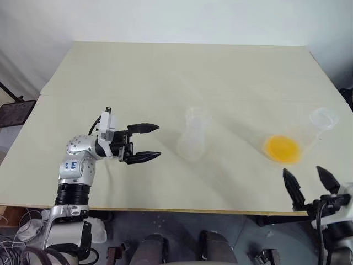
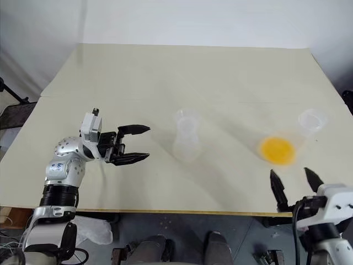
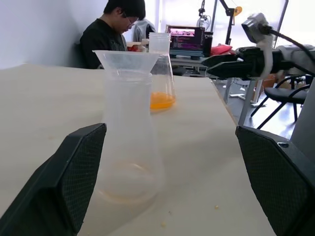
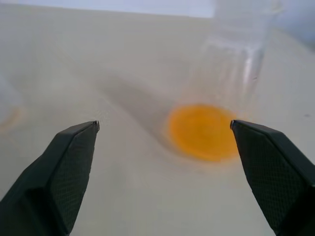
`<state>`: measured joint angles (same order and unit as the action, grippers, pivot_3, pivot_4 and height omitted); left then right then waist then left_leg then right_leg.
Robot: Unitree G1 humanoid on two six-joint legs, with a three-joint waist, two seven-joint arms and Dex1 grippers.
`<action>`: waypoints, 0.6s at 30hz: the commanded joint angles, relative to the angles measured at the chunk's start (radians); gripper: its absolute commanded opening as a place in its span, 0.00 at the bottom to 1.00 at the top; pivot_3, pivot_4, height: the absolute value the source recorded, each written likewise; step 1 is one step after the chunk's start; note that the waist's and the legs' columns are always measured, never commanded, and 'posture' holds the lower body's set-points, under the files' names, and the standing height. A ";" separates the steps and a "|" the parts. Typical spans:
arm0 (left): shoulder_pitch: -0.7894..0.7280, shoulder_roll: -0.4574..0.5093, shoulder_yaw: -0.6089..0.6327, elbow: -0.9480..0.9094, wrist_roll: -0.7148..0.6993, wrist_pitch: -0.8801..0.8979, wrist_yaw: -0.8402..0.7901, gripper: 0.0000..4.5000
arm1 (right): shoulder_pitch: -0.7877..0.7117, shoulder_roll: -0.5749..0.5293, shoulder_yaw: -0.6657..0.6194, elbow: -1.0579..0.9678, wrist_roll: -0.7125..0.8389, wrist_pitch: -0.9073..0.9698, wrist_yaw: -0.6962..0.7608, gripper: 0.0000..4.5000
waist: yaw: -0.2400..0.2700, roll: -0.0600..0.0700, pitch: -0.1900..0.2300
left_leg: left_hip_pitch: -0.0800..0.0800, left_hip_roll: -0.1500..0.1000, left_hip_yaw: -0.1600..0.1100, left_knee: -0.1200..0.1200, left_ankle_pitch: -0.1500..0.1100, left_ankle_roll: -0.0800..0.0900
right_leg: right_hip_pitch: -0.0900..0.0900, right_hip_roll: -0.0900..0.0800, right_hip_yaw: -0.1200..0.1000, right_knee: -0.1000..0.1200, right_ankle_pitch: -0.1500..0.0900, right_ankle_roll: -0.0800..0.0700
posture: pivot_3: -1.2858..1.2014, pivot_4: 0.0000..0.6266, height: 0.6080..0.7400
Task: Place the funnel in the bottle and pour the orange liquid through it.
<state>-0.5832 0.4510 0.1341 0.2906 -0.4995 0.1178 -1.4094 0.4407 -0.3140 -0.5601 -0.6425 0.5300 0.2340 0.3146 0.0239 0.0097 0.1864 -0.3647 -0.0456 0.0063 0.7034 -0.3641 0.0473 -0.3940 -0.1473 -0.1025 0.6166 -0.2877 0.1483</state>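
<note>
On the table (image 1: 165,72) mid, funnel (image 3: 127,60) sits in bottle (image 1: 193,138); orange liquid (image 1: 282,149) in flask (image 1: 309,132) to its right. My left hand (image 1: 144,142) and right hand (image 1: 309,179) both gape wide, empty.

In the right wrist view, the neck of the flask (image 4: 231,64) holding the orange liquid (image 4: 203,132) is cut off by the picture's edge beyond the spread jaws, and its walls are blurred. The bottle (image 4: 7,105) is cropped to a pale sliver outside one finger. In the left wrist view, both fingers (image 3: 64,187) are cut off at the picture's edges. The person (image 3: 109,32) beyond the table (image 3: 206,162) is partly hidden behind the funnel (image 3: 127,60).
</note>
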 commanded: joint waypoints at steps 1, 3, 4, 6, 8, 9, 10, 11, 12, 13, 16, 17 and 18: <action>-0.013 -0.002 -0.009 -0.018 -0.003 -0.022 0.016 0.99 | -0.064 -0.045 -0.041 0.072 -0.016 -0.020 -0.007 1.00 | 0.000 0.002 -0.001 | 0.001 0.000 0.000 -0.001 0.000 0.000 | 0.000 0.000 0.000 0.000 0.000 0.000 | 0.52 0.24 1.00; -0.008 -0.006 -0.014 -0.026 -0.002 -0.025 0.029 0.99 | -0.119 -0.078 -0.035 0.111 -0.016 -0.010 -0.004 1.00 | -0.001 0.002 -0.001 | 0.001 0.000 0.000 -0.002 0.000 0.000 | 0.000 0.000 0.000 0.000 0.000 0.000 | 0.52 0.24 1.00; -0.004 -0.007 -0.017 -0.035 -0.002 -0.024 0.036 0.99 | -0.139 -0.093 -0.033 0.122 -0.013 -0.004 0.001 1.00 | -0.001 0.002 -0.001 | 0.001 0.000 0.000 -0.002 0.000 0.000 | 0.000 0.000 0.000 0.000 0.000 0.000 | 0.52 0.24 1.00; 0.012 -0.007 -0.021 -0.064 -0.011 -0.014 0.051 0.99 | -0.182 -0.124 -0.034 0.151 -0.007 0.008 0.006 1.00 | -0.002 0.002 -0.001 | 0.001 0.000 0.001 -0.002 0.000 0.000 | 0.000 0.000 0.000 0.000 0.000 0.000 | 0.52 0.24 1.00; 0.028 -0.004 -0.023 -0.092 -0.020 0.000 0.067 0.99 | -0.238 -0.158 -0.033 0.191 -0.008 0.020 0.006 1.00 | -0.002 0.002 -0.001 | 0.001 0.000 0.001 -0.002 0.000 0.000 | 0.000 0.000 0.000 0.000 0.000 0.000 | 0.52 0.24 1.00; 0.039 -0.001 -0.024 -0.106 -0.022 0.004 0.074 0.99 | -0.274 -0.178 -0.033 0.218 -0.010 0.024 0.005 1.00 | -0.003 0.002 -0.001 | 0.001 0.001 0.001 -0.002 0.000 0.000 | 0.000 0.000 0.000 0.000 0.000 0.000 | 0.52 0.24 1.00; 0.048 0.001 -0.024 -0.120 -0.025 0.009 0.080 0.99 | -0.302 -0.192 -0.033 0.240 -0.012 0.029 0.003 1.00 | -0.003 0.002 -0.001 | 0.001 0.001 0.001 -0.002 0.000 0.000 | 0.000 0.000 0.000 0.000 0.000 0.000 | 0.52 0.24 1.00; 0.058 0.004 -0.025 -0.133 -0.027 0.016 0.087 0.99 | -0.333 -0.208 -0.033 0.264 -0.013 0.035 0.002 1.00 | -0.003 0.002 -0.001 | 0.001 0.000 0.002 -0.002 0.000 0.000 | 0.000 0.000 0.000 0.000 0.000 0.000 | 0.52 0.24 1.00; 0.066 0.005 -0.025 -0.147 -0.028 0.020 0.094 0.99 | -0.358 -0.220 -0.033 0.284 -0.013 0.037 0.003 1.00 | -0.003 0.002 -0.001 | 0.001 0.001 0.002 -0.002 0.000 0.000 | 0.000 0.000 0.000 -0.001 0.000 0.000 | 0.52 0.24 1.00; 0.073 0.005 -0.024 -0.159 -0.031 0.026 0.104 0.99 | -0.390 -0.234 -0.029 0.303 -0.012 0.043 0.004 1.00 | -0.002 0.002 -0.001 | 0.001 0.001 0.001 -0.002 0.000 0.000 | 0.000 0.000 0.000 -0.001 0.000 0.000 | 0.52 0.24 1.00; 0.092 0.003 -0.023 -0.192 -0.040 0.041 0.125 0.99 | -0.459 -0.262 -0.016 0.351 -0.011 0.049 0.018 1.00 | 0.000 0.002 -0.001 | 0.001 0.001 0.001 -0.002 0.000 0.000 | 0.000 0.000 0.000 -0.001 0.000 0.000 | 0.52 0.24 1.00; 0.097 0.003 -0.024 -0.200 -0.041 0.045 0.130 0.99 | -0.478 -0.268 -0.011 0.365 -0.013 0.051 0.022 1.00 | 0.000 0.002 -0.001 | 0.001 0.001 0.001 -0.002 0.000 0.000 | 0.000 0.000 0.000 -0.001 0.000 0.000 | 0.52 0.24 1.00; 0.101 0.003 -0.024 -0.207 -0.042 0.048 0.135 0.99 | -0.500 -0.274 -0.003 0.380 -0.017 0.054 0.024 1.00 | 0.000 0.002 -0.001 | 0.001 0.001 0.001 -0.002 0.000 0.000 | 0.000 0.000 0.000 -0.002 0.000 0.000 | 0.52 0.24 1.00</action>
<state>-0.4902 0.4479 0.1003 0.1292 -0.5118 0.1646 -1.2829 -0.0458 -0.5673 -0.5522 -0.2631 0.5150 0.2896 0.3317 0.0236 0.0115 0.1854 -0.3642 -0.0451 0.0073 0.7011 -0.3639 0.0476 -0.3936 -0.1477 -0.1027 0.6144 -0.2879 0.1480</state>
